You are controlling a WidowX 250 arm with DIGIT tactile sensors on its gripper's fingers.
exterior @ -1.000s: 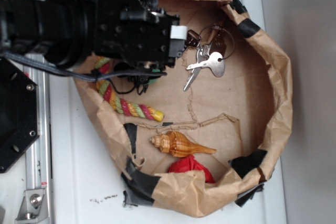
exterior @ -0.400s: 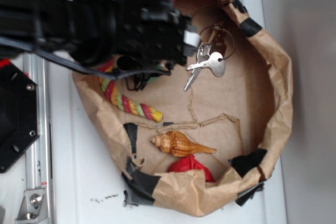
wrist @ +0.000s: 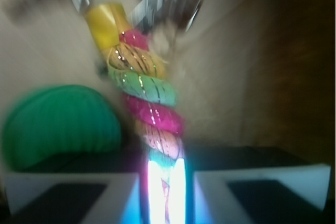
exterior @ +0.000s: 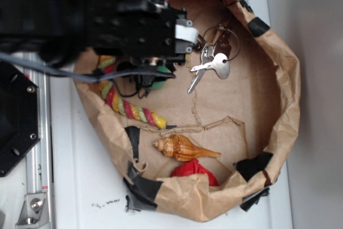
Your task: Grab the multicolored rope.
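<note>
The multicolored rope [exterior: 128,105], twisted red-pink, yellow and light green, lies curved along the left side of the brown paper bag [exterior: 284,105]. Its yellow tip points toward the bag's middle, and its upper part runs under the black arm. In the wrist view the rope [wrist: 149,114] runs from the top down between the jaws, and my gripper [wrist: 165,182] is shut on it. From outside, the gripper [exterior: 142,78] is mostly hidden under the arm's body. A green ball [wrist: 58,124] sits just right of the rope, and only its edge [exterior: 159,80] shows beneath the arm.
A bunch of keys [exterior: 211,65] lies in the bag right of the arm. A striped orange-brown seashell [exterior: 185,147] and a red object [exterior: 195,171] lie near the bag's front wall. The bag's raised rim is patched with black tape. A black base plate [exterior: 16,122] stands at the left.
The arm swung slightly right, then back left. The rope's free end has shifted a little down and left.
</note>
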